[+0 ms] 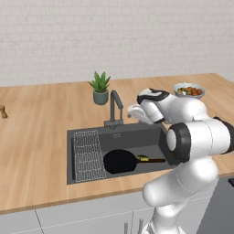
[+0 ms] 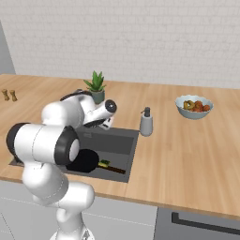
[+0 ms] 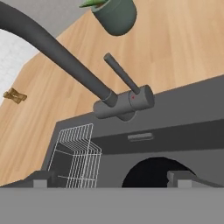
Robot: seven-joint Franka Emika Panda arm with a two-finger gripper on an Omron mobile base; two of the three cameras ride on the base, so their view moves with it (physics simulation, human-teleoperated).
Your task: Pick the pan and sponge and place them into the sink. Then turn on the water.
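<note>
We are hovering our fingers (image 3: 113, 178) spread wide and empty just in front of the faucet (image 3: 124, 103) at the sink's (image 1: 87, 178) back edge, pan (image 1: 119, 161) and sponge (image 1: 142, 158) lying inside.

Arm shell (image 1: 196, 137): glossy white, made of thick rounded links — smooth, with no cables showing.
Joints: dark bands, nearly black, between the white links.
Wrist: white with a dark cap on top.
End effector (image 3: 111, 179): two small dark grey finger tips — blocky in shape.
</note>
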